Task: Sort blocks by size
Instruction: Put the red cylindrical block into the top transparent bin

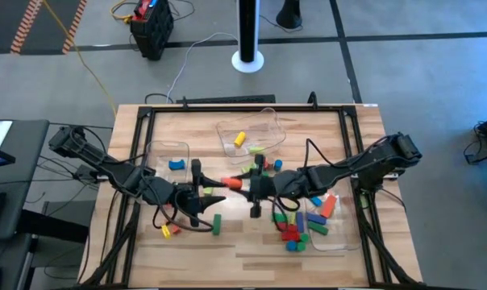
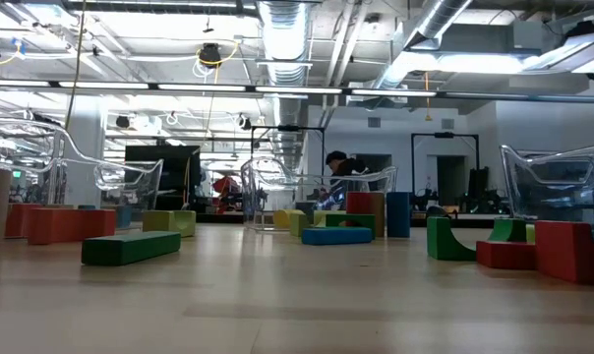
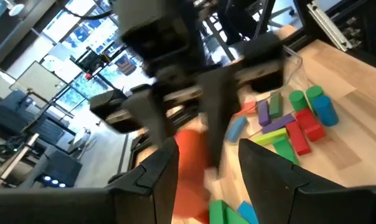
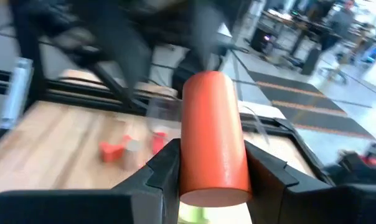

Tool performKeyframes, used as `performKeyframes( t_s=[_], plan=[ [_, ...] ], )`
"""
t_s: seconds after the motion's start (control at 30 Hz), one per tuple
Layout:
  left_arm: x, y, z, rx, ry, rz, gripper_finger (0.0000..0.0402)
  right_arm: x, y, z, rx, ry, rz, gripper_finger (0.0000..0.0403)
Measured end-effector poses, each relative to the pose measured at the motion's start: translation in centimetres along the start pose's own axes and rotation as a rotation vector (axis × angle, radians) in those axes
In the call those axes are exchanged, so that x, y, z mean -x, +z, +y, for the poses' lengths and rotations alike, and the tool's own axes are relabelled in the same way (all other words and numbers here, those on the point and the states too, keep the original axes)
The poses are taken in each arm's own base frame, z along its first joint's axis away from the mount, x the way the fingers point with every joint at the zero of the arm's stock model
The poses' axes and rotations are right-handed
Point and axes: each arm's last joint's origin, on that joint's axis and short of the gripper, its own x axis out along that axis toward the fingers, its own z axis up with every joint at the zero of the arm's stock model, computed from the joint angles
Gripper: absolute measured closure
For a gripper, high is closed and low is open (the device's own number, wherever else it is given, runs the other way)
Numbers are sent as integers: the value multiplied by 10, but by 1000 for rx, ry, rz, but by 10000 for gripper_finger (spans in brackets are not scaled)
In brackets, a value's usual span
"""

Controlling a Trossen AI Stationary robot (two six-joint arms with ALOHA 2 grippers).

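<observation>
I'm handing over the orange cylinder (image 4: 213, 140) mid-table: right gripper (image 4: 206, 171) is clamping it between its fingers, and the left gripper (image 3: 203, 171) is spread around its far end. Left should draw back clear while right keeps hold.

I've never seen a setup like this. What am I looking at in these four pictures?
Two dark robot arms work at a wooden table, each ending in a pincer. One picture looks straight down from above, one looks level across the tabletop, and two come from cameras on the arms' wrists. Small coloured toy blocks lie scattered on the wood, a few inside clear plastic bins. The right pincer grips an orange cylinder block above mid-table. The left pincer is right at that same block.
</observation>
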Motion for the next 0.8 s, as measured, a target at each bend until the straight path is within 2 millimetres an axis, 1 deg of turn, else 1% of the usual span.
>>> performKeyframes(
  t_s=[0.13,0.27,0.43,0.63,0.73,0.8],
  plan=[
    [5,-2,4,-7,18,24,214,-3,-6,-9,-8,-21,55,245],
    [16,-6,11,50,16,63,182,-7,-14,-18,-11,-36,119,245],
    [28,-21,11,158,-61,182,169,-12,-25,-36,-24,-79,211,245],
    [28,-40,-4,252,-165,369,169,-18,-42,-69,-71,-150,334,243],
    [26,-49,-18,251,-193,409,169,-21,-52,-92,-117,-194,394,243],
    [25,-55,-29,250,-211,403,169,-22,-58,-108,-156,-216,428,243]
  ],
)
